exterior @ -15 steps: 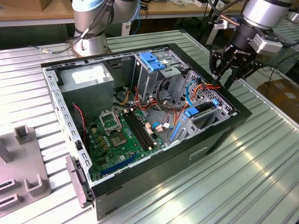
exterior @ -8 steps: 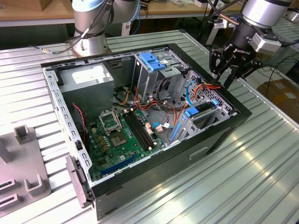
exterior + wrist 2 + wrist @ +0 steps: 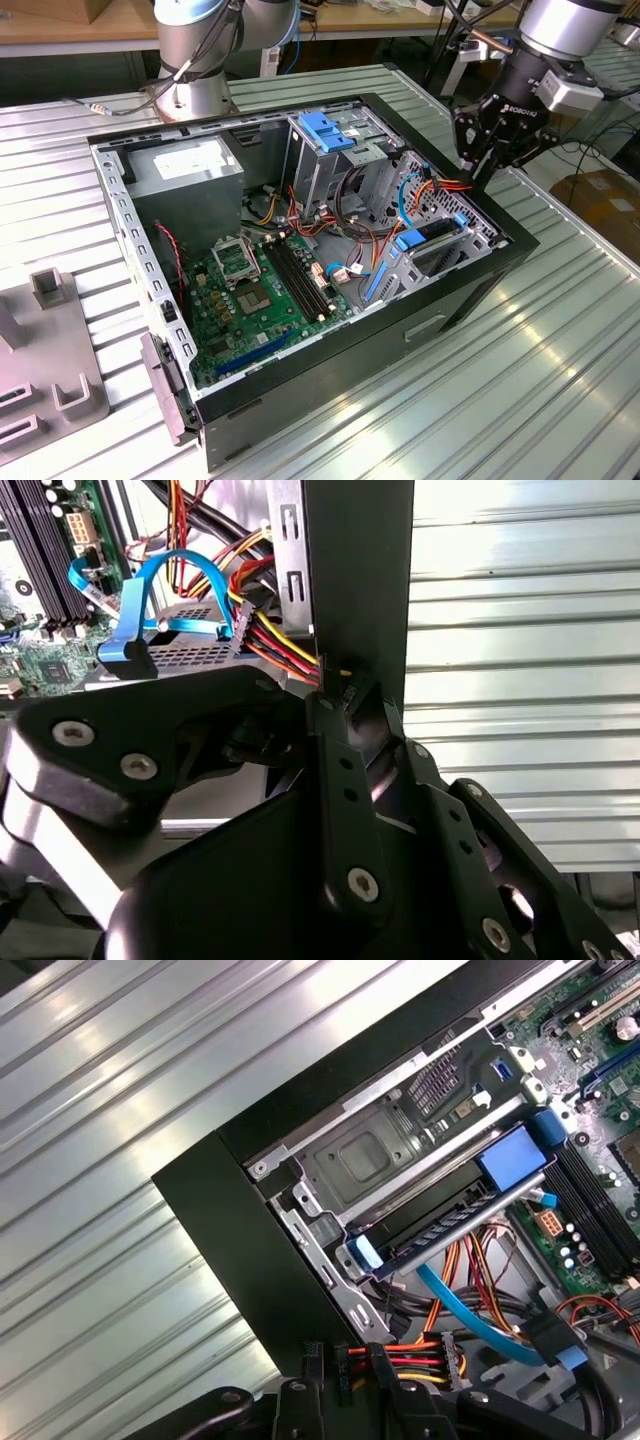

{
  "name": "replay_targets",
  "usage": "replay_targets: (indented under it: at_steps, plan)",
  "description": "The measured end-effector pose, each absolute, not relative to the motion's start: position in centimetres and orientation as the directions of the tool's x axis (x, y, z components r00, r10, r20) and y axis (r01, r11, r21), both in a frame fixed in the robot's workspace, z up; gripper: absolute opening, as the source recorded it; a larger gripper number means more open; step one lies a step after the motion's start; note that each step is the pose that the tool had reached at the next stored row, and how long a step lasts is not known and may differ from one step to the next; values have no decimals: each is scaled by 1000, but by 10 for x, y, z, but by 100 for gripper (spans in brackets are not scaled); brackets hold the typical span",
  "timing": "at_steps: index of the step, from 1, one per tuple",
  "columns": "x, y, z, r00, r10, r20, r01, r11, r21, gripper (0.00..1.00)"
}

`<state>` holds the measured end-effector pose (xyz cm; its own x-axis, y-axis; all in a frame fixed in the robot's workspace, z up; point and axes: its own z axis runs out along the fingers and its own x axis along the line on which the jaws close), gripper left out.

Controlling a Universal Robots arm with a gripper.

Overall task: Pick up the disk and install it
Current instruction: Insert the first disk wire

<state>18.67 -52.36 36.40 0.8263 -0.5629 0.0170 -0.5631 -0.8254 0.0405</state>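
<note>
The disk (image 3: 435, 235) with its blue carrier frame sits slotted in the drive bay at the corner of the open computer case (image 3: 470, 290) on the exterior view's right. In the first wrist view the disk (image 3: 450, 1222) shows edge-on with blue tabs at both ends. My gripper (image 3: 477, 172) hangs just above the case wall beside that bay. In both wrist views its fingers are drawn together on a black power connector (image 3: 340, 1368) at the end of red, yellow and orange wires (image 3: 285, 650). The gripper (image 3: 345, 695) hovers over the case rim, and its tips (image 3: 342, 1372) are apart from the disk.
Inside the case lie a green motherboard (image 3: 255, 290), a grey power-supply box (image 3: 190, 170), a metal drive cage with a blue bracket (image 3: 328, 130) and a blue data cable (image 3: 480, 1315). The case stands on a ribbed metal table (image 3: 560, 340). Grey fixtures (image 3: 50, 380) stand at the exterior view's left.
</note>
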Motion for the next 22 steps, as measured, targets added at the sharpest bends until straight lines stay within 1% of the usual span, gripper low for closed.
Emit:
replay_targets:
  at_steps: [7, 8, 9, 15, 22]
  plan:
    - [187, -524, 364, 826, -563, 20, -563, -825, 46, 31]
    - [187, -524, 364, 826, -563, 21, -563, -825, 46, 22]
    - [187, -524, 364, 826, -563, 21, -563, -825, 46, 17]
    - [187, -524, 368, 823, -567, 23, -568, -822, 49, 17]
    - [187, -524, 369, 759, -651, 24, -651, -757, 51, 17]
